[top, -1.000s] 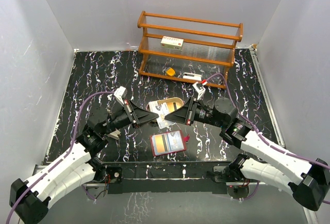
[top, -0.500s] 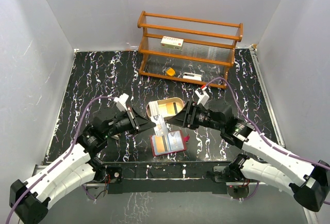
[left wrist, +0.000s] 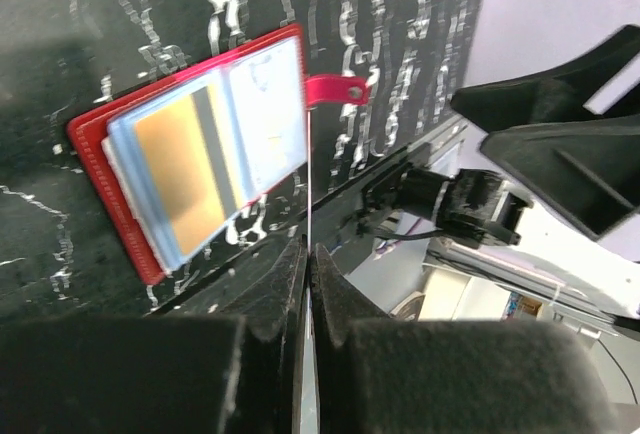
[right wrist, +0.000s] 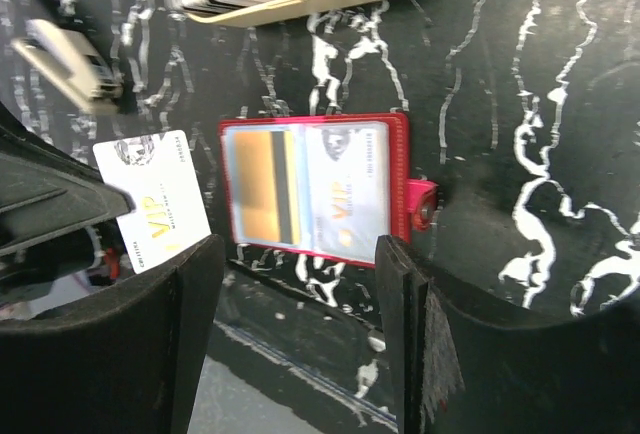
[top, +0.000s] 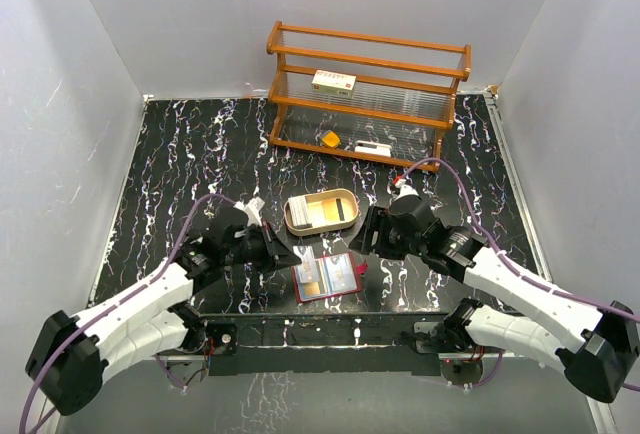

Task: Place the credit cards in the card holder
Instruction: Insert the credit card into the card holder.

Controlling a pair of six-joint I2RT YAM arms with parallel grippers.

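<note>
Black marbled tabletop: your left gripper [left wrist: 308, 252] pinches a white VIP card [right wrist: 155, 209], with the open card holder [left wrist: 190, 154] just ahead. The right gripper [right wrist: 295, 254] gapes above it. Flatten the card and aim for a pocket mouth.

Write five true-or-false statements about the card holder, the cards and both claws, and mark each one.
1. The card holder lies open on the table. True.
2. The left claw is shut on a white card. True.
3. The right claw grips the card holder. False: its jaws stand open and hold nothing.
4. The tan tray is empty. False: cards lie in it.
5. The white box stands on the wooden rack. True.
</note>
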